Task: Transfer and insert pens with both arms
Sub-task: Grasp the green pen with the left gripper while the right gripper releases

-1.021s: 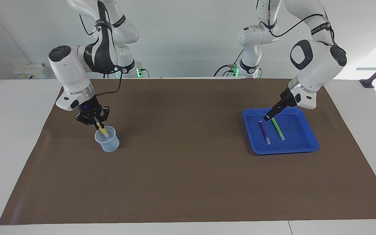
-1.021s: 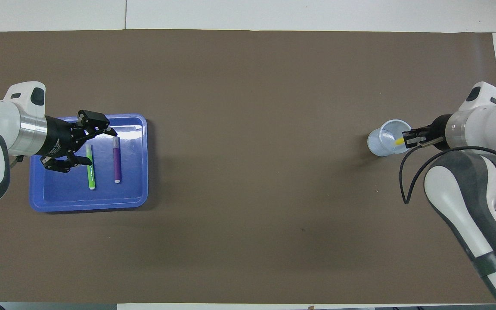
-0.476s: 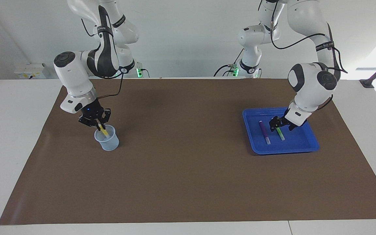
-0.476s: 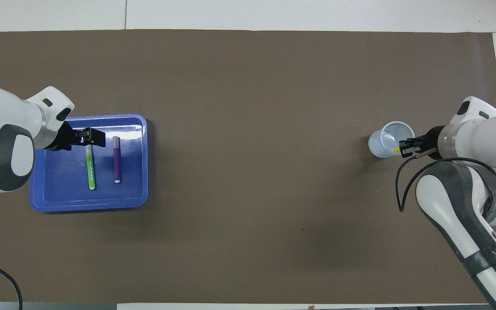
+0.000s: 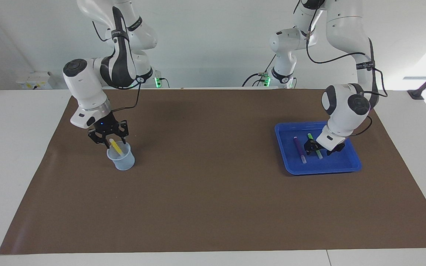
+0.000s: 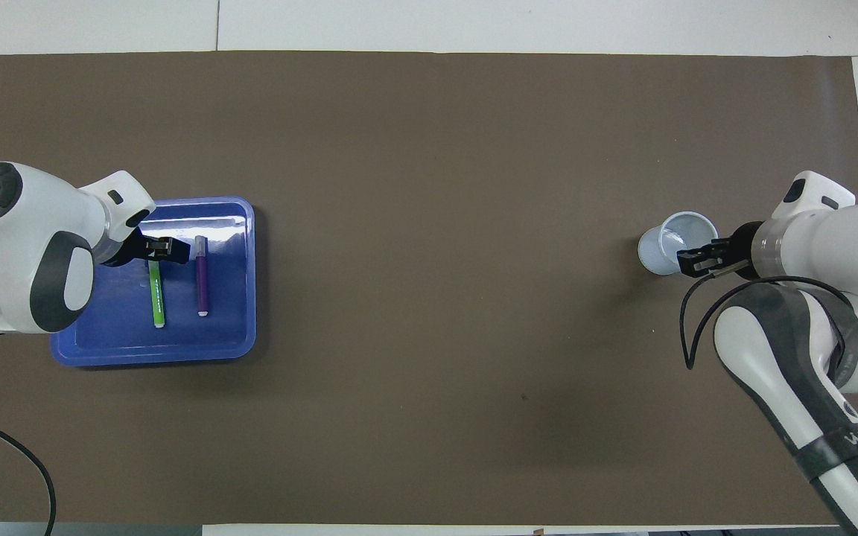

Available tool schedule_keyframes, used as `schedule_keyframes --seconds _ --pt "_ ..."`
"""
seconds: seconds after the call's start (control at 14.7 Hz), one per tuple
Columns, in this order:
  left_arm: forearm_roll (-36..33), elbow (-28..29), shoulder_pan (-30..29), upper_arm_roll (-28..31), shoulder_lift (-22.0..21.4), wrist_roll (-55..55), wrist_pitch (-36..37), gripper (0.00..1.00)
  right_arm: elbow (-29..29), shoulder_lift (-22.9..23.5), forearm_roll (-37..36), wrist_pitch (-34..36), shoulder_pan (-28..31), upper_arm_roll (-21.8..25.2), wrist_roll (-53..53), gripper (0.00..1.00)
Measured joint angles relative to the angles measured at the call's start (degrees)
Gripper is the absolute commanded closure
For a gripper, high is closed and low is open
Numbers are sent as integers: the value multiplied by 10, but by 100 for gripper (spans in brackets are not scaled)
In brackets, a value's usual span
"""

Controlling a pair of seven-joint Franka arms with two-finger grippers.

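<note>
The yellow pen leans in the translucent cup at the right arm's end of the mat. My right gripper hangs just above the cup, open, its fingers apart on either side of the pen's top. In the overhead view this gripper hides the pen at the rim of the cup. The green pen and the purple pen lie side by side in the blue tray. My left gripper is low in the tray, open, astride the green pen at its end farther from the robots.
A brown mat covers the table's middle. The green-lit bases of my two arms stand at the robots' edge. A black cable curls by the left arm's near corner.
My right gripper has opened and let go of the yellow pen, which now rests in the cup. My left gripper has turned its wrist and come down into the tray over the green pen.
</note>
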State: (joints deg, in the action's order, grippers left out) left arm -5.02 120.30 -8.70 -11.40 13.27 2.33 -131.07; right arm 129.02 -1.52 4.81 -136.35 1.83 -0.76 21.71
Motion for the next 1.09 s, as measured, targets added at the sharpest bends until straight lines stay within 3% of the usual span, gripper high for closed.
schedule_keyframes --seconds 0.27,0.48,0.61,0.75,0.95,1.09 --pt "-1 9 -4 0 0 0 5 10 -23 -3 0 3 -3 -2 -1 0" --pt "-1 9 -8 0 -1 -16 19 12 -70 -7 0 63 -8 -2 -37 0" --pt "-1 9 -6 -3 -2 -43 26 23 -107 -11 0 110 -15 -2 -81 0" --pt "-1 10 -6 -5 -3 -52 29 41 -147 -13 -25 158 -22 -2 -131 0" --pt "-1 10 -6 -5 -4 -55 30 56 -218 -13 -50 250 -36 -3 -196 0" --pt "-1 11 -6 -5 -4 -56 30 73 -256 -10 -51 291 -42 -3 -228 0"
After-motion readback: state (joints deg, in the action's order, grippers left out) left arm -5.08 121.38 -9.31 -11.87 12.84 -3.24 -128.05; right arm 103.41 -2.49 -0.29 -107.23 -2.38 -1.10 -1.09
